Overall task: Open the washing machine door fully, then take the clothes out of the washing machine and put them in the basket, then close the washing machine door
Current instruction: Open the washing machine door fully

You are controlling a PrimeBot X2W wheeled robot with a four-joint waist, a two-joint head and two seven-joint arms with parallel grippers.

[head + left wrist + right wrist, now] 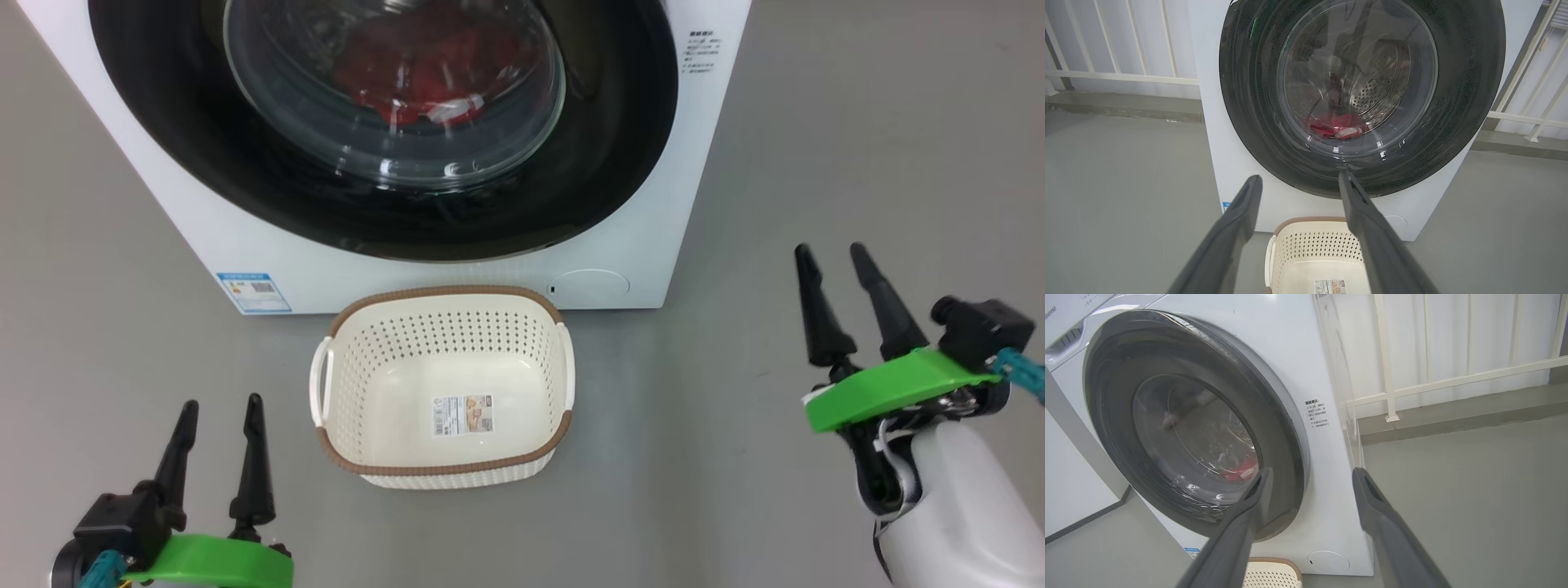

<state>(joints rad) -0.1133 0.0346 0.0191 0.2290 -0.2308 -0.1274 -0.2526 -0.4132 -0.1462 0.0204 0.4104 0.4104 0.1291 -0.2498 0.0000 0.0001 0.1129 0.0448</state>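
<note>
The white washing machine (457,278) stands ahead with its round black door (204,163) shut. Red clothes (424,69) lie in the drum behind the glass, also seen in the left wrist view (1337,126) and right wrist view (1243,471). The cream basket (445,469) with a brown rim sits empty on the floor in front of the machine. My left gripper (222,408) hovers open at the lower left, left of the basket. My right gripper (829,255) stands open at the right, level with the machine's lower corner. Neither touches anything.
Grey floor (857,122) spreads around the machine and basket. A white railing (1118,75) runs behind the machine on both sides, with a low grey kerb under it. A round service flap (588,286) sits at the machine's lower right.
</note>
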